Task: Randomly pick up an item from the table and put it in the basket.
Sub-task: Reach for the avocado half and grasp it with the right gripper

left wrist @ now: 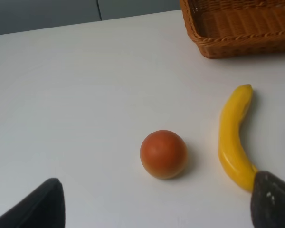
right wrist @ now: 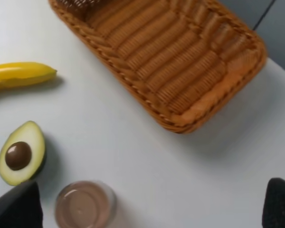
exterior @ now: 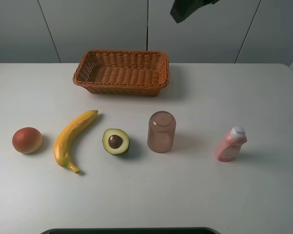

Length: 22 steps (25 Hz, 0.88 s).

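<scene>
Right wrist view: my right gripper (right wrist: 147, 209) hangs wide open, empty; the avocado (right wrist: 20, 154) lies below, off to one side.

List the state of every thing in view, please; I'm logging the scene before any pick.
basket, upright, empty.
halved avocado, on the table, cut face up, pit in place.
banana, unpeeled, lying flat.
red-orange fruit, whole, resting on the table.
cup, standing on end, looks empty.
pink bottle, white cap on.
left gripper, open, holding nothing.
right gripper, open, holding nothing.
</scene>
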Motion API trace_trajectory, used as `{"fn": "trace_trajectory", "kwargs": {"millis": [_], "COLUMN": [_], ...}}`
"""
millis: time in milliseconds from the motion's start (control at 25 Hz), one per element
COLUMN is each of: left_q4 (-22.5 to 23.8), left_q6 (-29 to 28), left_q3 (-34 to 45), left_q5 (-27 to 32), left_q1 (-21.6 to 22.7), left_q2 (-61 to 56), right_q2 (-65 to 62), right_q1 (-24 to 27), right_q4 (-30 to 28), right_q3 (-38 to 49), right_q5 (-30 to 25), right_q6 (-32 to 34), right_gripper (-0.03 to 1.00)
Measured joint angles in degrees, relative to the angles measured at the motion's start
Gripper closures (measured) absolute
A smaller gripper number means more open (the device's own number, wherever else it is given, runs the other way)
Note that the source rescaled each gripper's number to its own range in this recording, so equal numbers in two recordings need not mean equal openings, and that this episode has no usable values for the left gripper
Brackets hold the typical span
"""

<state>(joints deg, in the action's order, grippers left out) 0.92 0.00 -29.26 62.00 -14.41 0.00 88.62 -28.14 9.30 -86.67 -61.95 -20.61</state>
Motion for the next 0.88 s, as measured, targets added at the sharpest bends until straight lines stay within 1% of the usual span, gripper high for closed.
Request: {"fn": "trace_trajectory", "kwargs": {"millis": [240,360,720,880], "left_q4": [0.0,0.0,0.0,0.0], "left_q6": [0.0,0.0,0.0,0.0], "left_q3": [0.0,0.0,0.0,0.0], "left_q5": [0.0,0.0,0.0,0.0], "left_q1": [0.0,0.0,0.0,0.0], "left_q2": [0.0,0.0,0.0,0.0], "right_q2": [8.1,11.7,21.0,25.5], "right_q1": [-8.6,-12.0,-19.2,-20.3], "right_q4": [-0.2,-0.2,-0.8,-1.3], "right_q3": [0.0,-0.1,-0.2,-0.2], "right_q5": [2.4,3.2,6.3,6.4], "right_q6": [3.6,7.1,20.1,22.6], "right_gripper": [-0.03,-0.03,-0.03,-0.03]}}
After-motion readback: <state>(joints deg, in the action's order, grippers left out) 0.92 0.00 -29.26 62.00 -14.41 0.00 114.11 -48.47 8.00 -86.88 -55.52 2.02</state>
